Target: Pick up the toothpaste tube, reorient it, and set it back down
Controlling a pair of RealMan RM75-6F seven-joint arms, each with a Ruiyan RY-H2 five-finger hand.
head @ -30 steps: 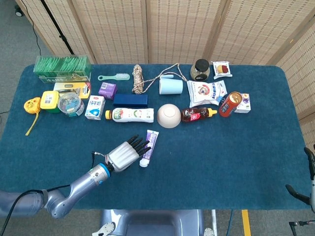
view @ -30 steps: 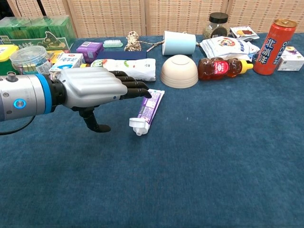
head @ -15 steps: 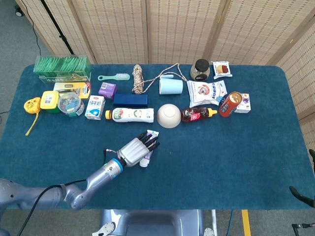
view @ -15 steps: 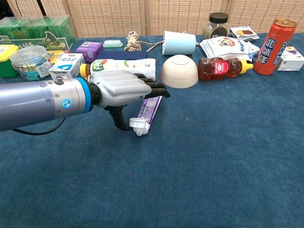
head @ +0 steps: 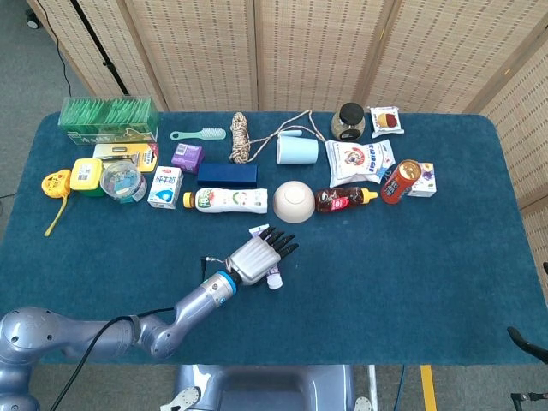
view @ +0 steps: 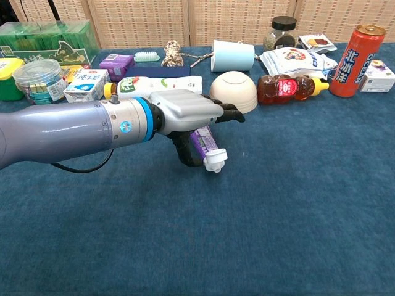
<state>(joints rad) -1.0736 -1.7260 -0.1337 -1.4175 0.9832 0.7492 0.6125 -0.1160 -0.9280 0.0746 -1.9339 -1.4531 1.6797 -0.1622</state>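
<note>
From the chest view we see the left robot hand (view: 188, 111) pinching the purple-and-white toothpaste tube (view: 207, 147), hidden overhead; cap points lower right, axis diagonal.

So the left hand (view: 185, 111) sits over the purple toothpaste tube (view: 207, 148), roughly mid-worktop, with the tube's cap end poking out nearer the camera and to the right. Just behind the fingers (view: 229, 115) is the upturned cream bowl (view: 233, 91). Right of the bowl lies the bear-shaped honey bottle (view: 290, 87), and further right stands the red drink can (view: 352, 52). Left of the bowl lies the white lotion bottle (head: 224, 200), with the small milk carton (head: 163, 187) beside it. Behind the bowl there's the pale blue cup (view: 233, 55) on its side on the blue-cloth worktop (view: 296, 209).
</note>
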